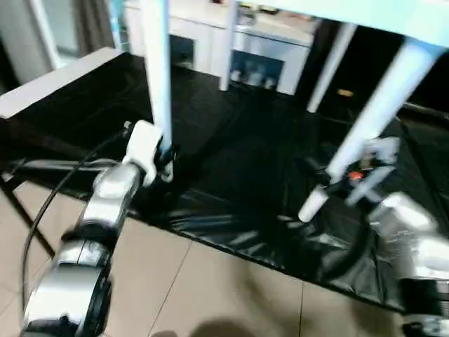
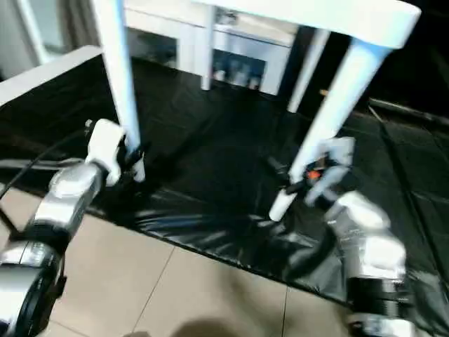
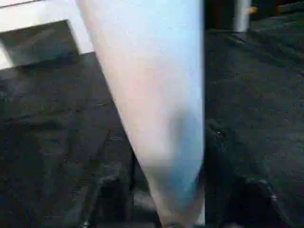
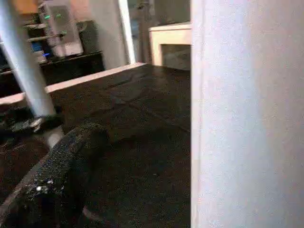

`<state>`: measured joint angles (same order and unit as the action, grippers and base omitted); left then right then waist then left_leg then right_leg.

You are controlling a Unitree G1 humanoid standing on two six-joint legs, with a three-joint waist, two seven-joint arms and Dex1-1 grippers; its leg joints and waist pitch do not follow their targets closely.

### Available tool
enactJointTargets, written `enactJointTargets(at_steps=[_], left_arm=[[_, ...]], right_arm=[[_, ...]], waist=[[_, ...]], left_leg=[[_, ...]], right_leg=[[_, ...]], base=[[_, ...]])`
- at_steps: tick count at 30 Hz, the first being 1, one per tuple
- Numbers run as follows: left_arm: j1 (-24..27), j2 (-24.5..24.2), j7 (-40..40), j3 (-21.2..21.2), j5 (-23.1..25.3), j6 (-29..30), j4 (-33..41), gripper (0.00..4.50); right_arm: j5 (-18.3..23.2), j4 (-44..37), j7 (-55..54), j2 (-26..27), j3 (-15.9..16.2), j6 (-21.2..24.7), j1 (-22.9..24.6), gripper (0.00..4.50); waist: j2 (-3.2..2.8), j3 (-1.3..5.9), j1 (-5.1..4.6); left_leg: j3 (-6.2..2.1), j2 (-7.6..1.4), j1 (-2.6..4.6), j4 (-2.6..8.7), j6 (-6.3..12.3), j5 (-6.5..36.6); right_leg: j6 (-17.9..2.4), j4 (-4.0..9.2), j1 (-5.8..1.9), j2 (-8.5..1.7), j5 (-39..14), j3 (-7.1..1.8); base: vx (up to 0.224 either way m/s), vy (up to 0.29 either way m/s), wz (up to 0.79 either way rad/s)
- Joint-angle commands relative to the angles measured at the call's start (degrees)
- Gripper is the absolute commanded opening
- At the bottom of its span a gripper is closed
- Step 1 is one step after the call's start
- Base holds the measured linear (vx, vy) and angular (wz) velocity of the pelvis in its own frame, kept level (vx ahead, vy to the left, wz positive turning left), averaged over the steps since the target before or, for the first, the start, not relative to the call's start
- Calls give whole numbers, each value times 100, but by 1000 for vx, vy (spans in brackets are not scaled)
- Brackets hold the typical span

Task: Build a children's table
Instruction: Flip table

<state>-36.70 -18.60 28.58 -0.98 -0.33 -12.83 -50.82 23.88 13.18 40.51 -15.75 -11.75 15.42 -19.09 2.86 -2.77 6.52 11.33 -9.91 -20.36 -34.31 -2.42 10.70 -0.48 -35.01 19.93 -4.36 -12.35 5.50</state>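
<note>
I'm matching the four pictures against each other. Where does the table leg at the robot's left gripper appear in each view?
Left eye view: front left leg, left of centre, its foot by the left gripper.
Right eye view: same leg, further left.
Left wrist view: broad white column up the middle.
Right wrist view: thin pole at the left edge.
Shared landmark: the black sheet beneath.

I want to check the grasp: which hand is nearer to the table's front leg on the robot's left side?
Left. The left hand is at the foot of that left front leg, its fingers either side of it. The right hand is across the black mat, at the other front leg.
</note>
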Motion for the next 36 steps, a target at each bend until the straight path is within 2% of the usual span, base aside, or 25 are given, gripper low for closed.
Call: enactJointTargets(at_steps=[1, 2, 3, 4, 5, 7, 8, 10, 11, 13, 15, 17, 18, 20, 22, 23, 24, 26, 27, 28, 29, 30, 34, 35, 36], left_arm=[[264, 141, 490, 233, -54, -78, 296, 236], [291, 135, 506, 226, -71, -84, 329, 260], [482, 84, 509, 160, -171, -143, 567, 265], [693, 58, 515, 66, -319, -173, 862, 265], [886, 40, 502, -32, -464, -180, 1160, 273], [1370, 24, 426, -293, -838, -53, 1984, 283], [1465, 25, 410, -342, -899, -36, 2143, 294], [1590, 45, 353, -420, -981, 0, 2351, 308], [1860, 100, 289, -530, -1142, 102, 2809, 310], [2194, 209, 194, -634, -1372, 387, 3387, 310], [2407, 257, 150, -652, -1470, 556, 3716, 310], [2605, 284, 40, -624, -1438, 641, 3923, 310], [2706, 284, -23, -596, -1378, 665, 3996, 310], [2907, 291, -159, -571, -1278, 725, 4168, 310], [3020, 311, -204, -580, -1313, 770, 4296, 310], [3179, 330, -267, -606, -1352, 917, 4542, 310], [3557, 340, -350, -639, -1373, 1150, 4906, 310], [3836, 414, -463, -671, -1446, 1386, 5143, 310], [3836, 414, -463, -671, -1446, 1386, 5143, 310], [3988, 464, -626, -638, -1379, 1568, 5385, 310], [4086, 500, -717, -605, -1362, 1645, 5553, 310], [4117, 506, -732, -578, -1341, 1651, 5605, 310], [4203, 516, -724, -470, -1272, 1602, 5730, 310], [4229, 501, -747, -453, -1236, 1660, 5767, 310], [4236, 487, -774, -453, -1203, 1701, 5785, 310]], right_arm=[[-14, -168, -148, 111, 85, -25, 92, 450], [-5, -184, -160, 122, 76, -28, 103, 450], [40, -325, -274, 212, 10, -49, 206, 450], [73, -512, -322, 287, -26, -82, 366, 450], [59, -681, -365, 345, -42, -150, 534, 450], [97, -1144, -532, 555, -101, -264, 1017, 450], [104, -1229, -574, 601, -110, -288, 1104, 450], [119, -1344, -624, 665, -121, -319, 1230, 450], [69, -1559, -704, 754, -44, -456, 1504, 450], [-69, -1769, -854, 866, 47, -709, 1811, 450], [-183, -1894, -993, 958, 72, -891, 1978, 450], [-383, -2005, -1152, 1036, 104, -1058, 2130, 450], [-507, -2040, -1258, 1075, 116, -1128, 2204, 450], [-665, -2118, -1434, 1176, 97, -1277, 2332, 450], [-759, -2163, -1540, 1219, 52, -1391, 2397, 450], [-749, -2251, -1641, 1244, 19, -1442, 2493, 450], [-768, -2468, -1883, 1308, -162, -1608, 2728, 450], [-777, -2700, -2088, 1382, -332, -1632, 2965, 450], [-777, -2700, -2088, 1382, -332, -1632, 2965, 450], [-849, -2852, -2288, 1428, -309, -1359, 3218, 450], [-986, -2908, -2449, 1471, -261, -1226, 3390, 450], [-988, -2899, -2463, 1493, -234, -1180, 3443, 450], [-1241, -2726, -2585, 1484, -46, -936, 3559, 450], [-1192, -2670, -2568, 1487, 67, -844, 3536, 450], [-1146, -2667, -2562, 1494, 108, -814, 3521, 450]], waist=[[-114, 304, -41], [-115, 306, -46], [-113, 309, -51], [-127, 330, -32], [-108, 326, -47], [-162, 387, -30], [-129, 419, -28], [-148, 422, -27], [-194, 412, -19], [-200, 379, -38], [-205, 345, -53], [-229, 283, -100], [-240, 261, -106], [-241, 205, -150], [-245, 171, -165], [-239, 185, -165], [-229, 180, -165], [-229, 185, -180], [-232, 192, -189], [-202, 203, -196], [-208, 207, -187], [-222, 201, -187], [-201, 200, -213], [-183, 149, -244], [-114, 152, -243]], left_leg=[[-295, -490, 133, 551, -349, 1948], [-284, -489, 119, 545, -305, 1876], [-276, -474, 111, 538, -273, 1828], [-291, -518, 98, 549, -248, 1683], [-268, -501, 78, 543, -188, 1562], [-253, -506, 43, 495, -35, 968], [-227, -467, 17, 428, 161, 513], [-213, -432, -16, 380, 432, 145], [-218, -448, -23, 373, 466, 219], [-212, -454, -32, 394, 465, 470], [-212, -458, -19, 425, 378, 840], [-222, -471, -4, 488, 153, 1311], [-225, -470, 1, 505, 94, 1458], [-245, -465, 50, 543, -131, 2000], [-274, -463, 82, 567, -244, 2306], [-294, -474, 95, 569, -281, 2351], [-303, -498, 49, 593, -269, 2247], [-281, -488, 58, 599, -212, 2160], [-273, -473, 60, 594, -195, 2135], [-265, -460, 53, 586, -169, 2079], [-263, -475, 42, 591, -132, 1878], [-266, -475, 26, 598, -123, 1852], [-267, -446, 23, 598, -130, 1939], [10, -379, 369, 308, -557, 2412], [21, -287, 202, 321, -541, 2340]], right_leg=[[-958, 507, -29, -642, -1469, -408], [-1018, 494, -42, -648, -1356, -414], [-1016, 487, -50, -638, -1335, -409], [-1053, 442, -74, -663, -1102, -417], [-1060, 436, -68, -633, -940, -417], [-1234, 294, -107, -621, 93, -413], [-1312, 227, -106, -580, 818, -406], [-1412, 175, -104, -559, 1383, -393], [-1424, 176, -90, -566, 1376, -393], [-1409, 211, -76, -545, 1124, -380], [-1318, 280, -78, -551, 445, -384], [-1136, 383, -38, -531, -539, -398], [-1062, 421, -25, -530, -814, -404], [-778, 533, 21, -541, -1794, -431], [-641, 601, 42, -559, -2340, -440], [-591, 603, 30, -577, -2456, -451], [-567, 584, 13, -579, -2342, -458], [-553, 573, 36, -536, -2094, -462], [-546, 571, 36, -517, -2031, -459], [-540, 568, 28, -509, -1962, -460], [-581, 536, 20, -493, -1594, -465], [-591, 533, 16, -494, -1524, -465], [-540, 552, 11, -491, -1618, -457], [-228, 732, 379, -319, -2421, -702], [-76, 722, 240, -324, -2808, -817]], base=[[0, 0, 0], [0, 0, 0], [0, 0, 0], [0, 0, 0], [0, 0, 0], [29, -8, -1], [63, -16, -1], [57, -14, -1], [0, 0, 0], [0, 0, 0], [0, 0, 0], [0, 0, 0], [0, 0, 0], [0, 0, 0], [0, 0, 0], [0, 0, 0], [0, 0, 0], [0, 0, 0], [0, 0, 0], [0, 0, 0], [0, 0, 0], [0, 0, 0], [0, 0, 0], [-42, 9, -27], [-42, 9, -27]])
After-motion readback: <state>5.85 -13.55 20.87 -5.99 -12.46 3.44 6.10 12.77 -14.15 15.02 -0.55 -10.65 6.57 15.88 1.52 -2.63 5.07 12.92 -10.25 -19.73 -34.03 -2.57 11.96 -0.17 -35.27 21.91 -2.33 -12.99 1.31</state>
